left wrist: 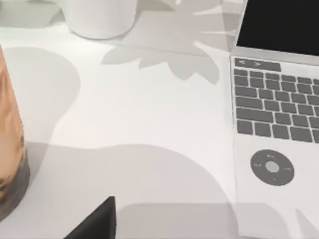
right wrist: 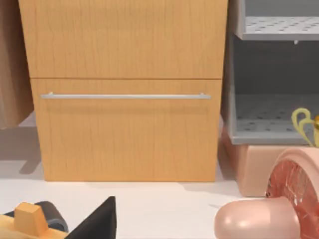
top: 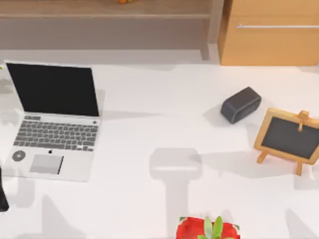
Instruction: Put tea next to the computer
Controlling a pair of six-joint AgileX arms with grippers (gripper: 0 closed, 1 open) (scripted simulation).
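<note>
Top view: left arm's dark gripper (top: 3,191) at frame's left edge, jaw state cannot tell. Tan-bodied tea cup (left wrist: 9,149) stands beside silver laptop with black screen (top: 52,119) in left wrist view. Dark grey rounded box (top: 240,104), wood-framed blackboard easel (top: 289,137) at right.

The left arm (top: 2,191) is sitting at the desk's left edge as a dark shape; whether its jaws are parted is unclear.
</note>
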